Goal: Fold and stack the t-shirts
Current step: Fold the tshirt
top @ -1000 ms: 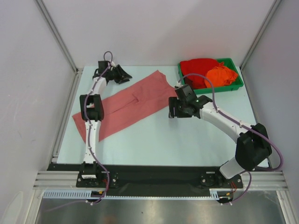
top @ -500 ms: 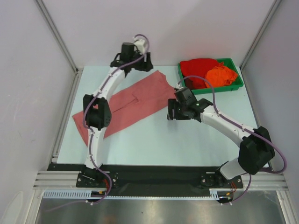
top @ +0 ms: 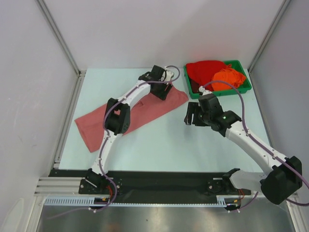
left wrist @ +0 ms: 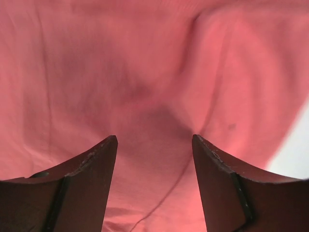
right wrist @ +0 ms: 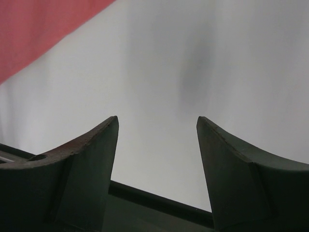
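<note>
While salmon t-shirt (top: 94, 126) lies long across table (top: 169, 145), near-left to far-centre, red t-shirt (top: 205, 70) and orange t-shirt (top: 227, 77) sit bunched in green tray (top: 241, 90), far right. Left gripper (left wrist: 154, 140) spread wide over salmon's far end, grasping nothing; right gripper (right wrist: 157, 121) likewise parted over table surface. Risk: left pinching alone would likely drag fold askew.

**user1:** what's the wrist cam seeing?

**user2:** pretty much wall-to-wall salmon t-shirt (left wrist: 145, 72), rumpled, with a soft crease down the upper right and a shadowy dip near the middle.

**user1:** and the left gripper (left wrist: 154, 138)?

**user2:** its dark fingers (left wrist: 91, 179) poke up from the bottom, spread apart, only cloth showing in the gap. There's a sliver of pale table (left wrist: 295, 159) at the right edge.
</note>
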Tool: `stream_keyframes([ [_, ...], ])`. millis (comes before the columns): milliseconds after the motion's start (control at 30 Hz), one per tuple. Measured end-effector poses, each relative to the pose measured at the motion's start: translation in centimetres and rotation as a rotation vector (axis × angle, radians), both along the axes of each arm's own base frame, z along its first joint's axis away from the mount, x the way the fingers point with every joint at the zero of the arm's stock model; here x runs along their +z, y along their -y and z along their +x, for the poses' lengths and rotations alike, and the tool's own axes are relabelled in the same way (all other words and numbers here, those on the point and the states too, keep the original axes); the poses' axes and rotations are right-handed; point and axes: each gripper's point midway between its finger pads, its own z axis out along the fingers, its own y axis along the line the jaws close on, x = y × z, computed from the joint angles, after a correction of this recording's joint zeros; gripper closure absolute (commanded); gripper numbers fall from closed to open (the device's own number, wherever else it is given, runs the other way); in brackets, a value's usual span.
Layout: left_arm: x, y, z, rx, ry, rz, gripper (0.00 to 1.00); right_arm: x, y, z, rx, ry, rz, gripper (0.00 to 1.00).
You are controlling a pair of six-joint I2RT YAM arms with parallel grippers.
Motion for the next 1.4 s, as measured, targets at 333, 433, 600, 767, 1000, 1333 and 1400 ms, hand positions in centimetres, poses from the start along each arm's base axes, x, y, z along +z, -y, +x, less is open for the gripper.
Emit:
stream_keyframes([
  [333,-3.5,-1.7,0.9,0.04,-0.078,0.053,0.29,-2.4,0.0,0.4,0.003,-0.054,-0.011,0.28],
  [433,-3.4,-2.1,1.8,0.068,-0.101,0.005,0.26,-3.3,-0.2,0.7,0.007,-0.078,-0.021,0.28],
  [600,-2.7,-4.4,3.5,0.166,-0.176,-0.162,0.29,-5.1,-1.3,1.9,0.024,-0.121,-0.04,0.28],
  [767,-2.2,-9.5,6.0,0.319,-0.256,-0.348,0.35,-7.0,-4.8,4.0,0.09,-0.155,-0.046,0.28],
  [1000,-1.5,-15.8,8.7,0.445,-0.242,-0.458,0.25,-7.8,-14.6,6.5,0.271,-0.099,0.007,0.29],
  [1333,10.6,-18.1,7.8,0.49,-0.077,-0.505,0.14,-7.9,-27.6,7.5,0.519,-0.019,0.185,0.3],
  [1400,15.7,-19.8,6.3,0.525,0.002,-0.505,0.1,-8.5,-30.5,6.7,0.58,0.008,0.173,0.28],
])
